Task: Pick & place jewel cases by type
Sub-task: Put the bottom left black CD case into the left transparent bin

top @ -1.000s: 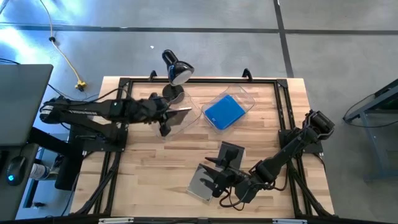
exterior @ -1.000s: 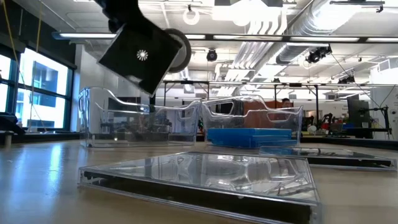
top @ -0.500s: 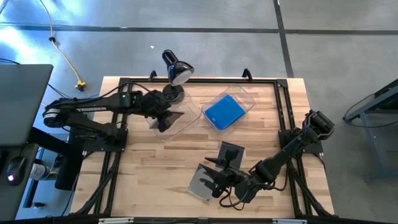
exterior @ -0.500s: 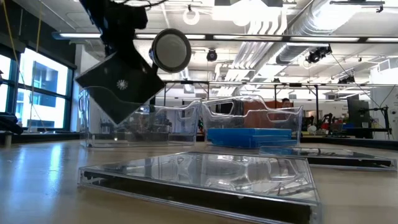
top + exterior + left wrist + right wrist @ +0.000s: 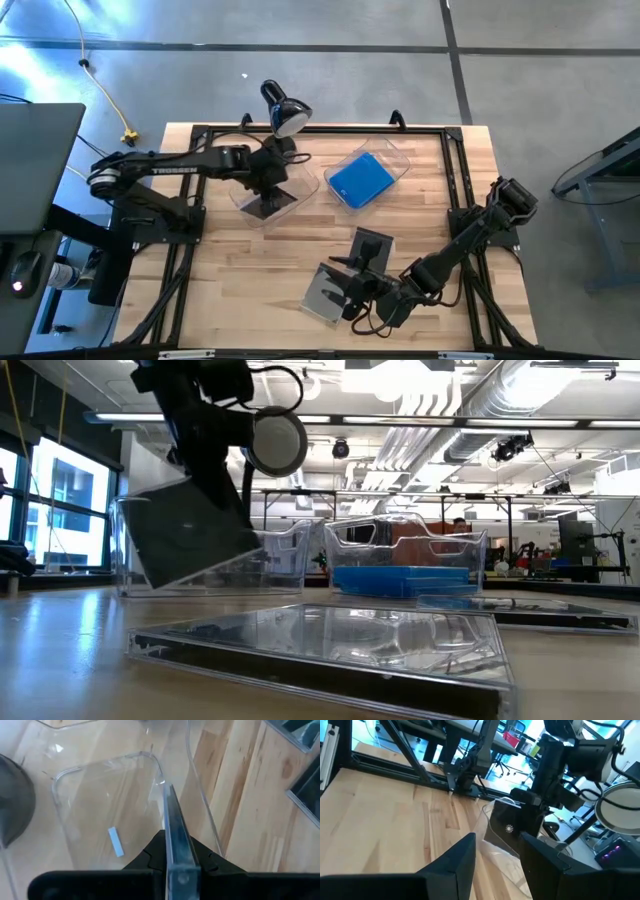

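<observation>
Left pincer (image 5: 268,195) clamps a dark jewel case (image 5: 190,545) edge-on, tilted, over the clear bin (image 5: 262,205) left of centre. Right pincer (image 5: 345,290) hovers at lower centre, fingers apart, a clear case (image 5: 322,292) lying flat on the surface (image 5: 240,270) right beside it.

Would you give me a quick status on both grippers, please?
Left gripper shut on dark jewel case, lowering into left bin. Right gripper open, over table cases. Nothing blocking.
</observation>
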`<state>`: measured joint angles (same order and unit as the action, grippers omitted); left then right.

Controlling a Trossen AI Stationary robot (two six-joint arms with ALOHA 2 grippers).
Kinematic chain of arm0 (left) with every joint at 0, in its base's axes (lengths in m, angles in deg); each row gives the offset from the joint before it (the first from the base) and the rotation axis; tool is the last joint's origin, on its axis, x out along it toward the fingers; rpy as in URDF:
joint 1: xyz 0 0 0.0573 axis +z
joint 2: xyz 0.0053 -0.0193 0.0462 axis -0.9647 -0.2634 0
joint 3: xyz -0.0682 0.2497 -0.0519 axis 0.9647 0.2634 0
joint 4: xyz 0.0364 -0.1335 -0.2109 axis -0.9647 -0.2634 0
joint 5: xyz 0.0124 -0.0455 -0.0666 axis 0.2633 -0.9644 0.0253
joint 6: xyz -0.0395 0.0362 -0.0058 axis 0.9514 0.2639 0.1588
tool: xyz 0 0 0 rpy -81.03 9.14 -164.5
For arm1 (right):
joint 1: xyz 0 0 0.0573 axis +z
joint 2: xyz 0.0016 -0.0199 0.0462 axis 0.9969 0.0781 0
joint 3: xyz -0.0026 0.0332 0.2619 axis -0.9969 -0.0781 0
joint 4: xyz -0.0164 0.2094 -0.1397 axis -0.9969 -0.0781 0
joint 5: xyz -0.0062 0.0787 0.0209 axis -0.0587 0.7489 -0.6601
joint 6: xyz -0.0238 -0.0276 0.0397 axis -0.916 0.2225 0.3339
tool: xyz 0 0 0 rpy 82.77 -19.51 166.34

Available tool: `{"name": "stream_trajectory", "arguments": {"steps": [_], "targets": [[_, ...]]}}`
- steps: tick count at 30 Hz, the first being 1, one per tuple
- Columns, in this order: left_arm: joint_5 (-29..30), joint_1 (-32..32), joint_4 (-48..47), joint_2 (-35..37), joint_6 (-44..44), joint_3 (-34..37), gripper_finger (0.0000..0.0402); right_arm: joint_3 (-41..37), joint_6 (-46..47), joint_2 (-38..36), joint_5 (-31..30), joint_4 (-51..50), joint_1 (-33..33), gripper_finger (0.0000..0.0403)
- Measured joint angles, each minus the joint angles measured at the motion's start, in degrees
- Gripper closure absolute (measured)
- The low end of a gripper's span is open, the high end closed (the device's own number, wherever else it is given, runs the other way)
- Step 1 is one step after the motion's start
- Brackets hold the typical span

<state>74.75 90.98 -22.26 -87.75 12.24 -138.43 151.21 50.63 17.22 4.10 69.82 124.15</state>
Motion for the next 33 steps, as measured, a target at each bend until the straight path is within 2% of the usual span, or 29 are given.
{"name": "stream_trajectory", "arguments": {"steps": [15,21,33], "targets": [[0.5,0.0,0.2,-4.5,-3.4,0.0,0.0331,0.0,-0.4,0.0,-0.1,-0.1,0.0,0.0263],[3.5,0.0,0.0,-4.5,-3.5,0.0,0.0308,0.0,-0.4,0.0,-0.1,-0.2,0.0,0.0263],[5.1,0.0,-5.0,-4.5,-2.1,0.0,0.0305,0.0,-0.3,0.0,0.3,-0.2,0.0,0.0263]]}}
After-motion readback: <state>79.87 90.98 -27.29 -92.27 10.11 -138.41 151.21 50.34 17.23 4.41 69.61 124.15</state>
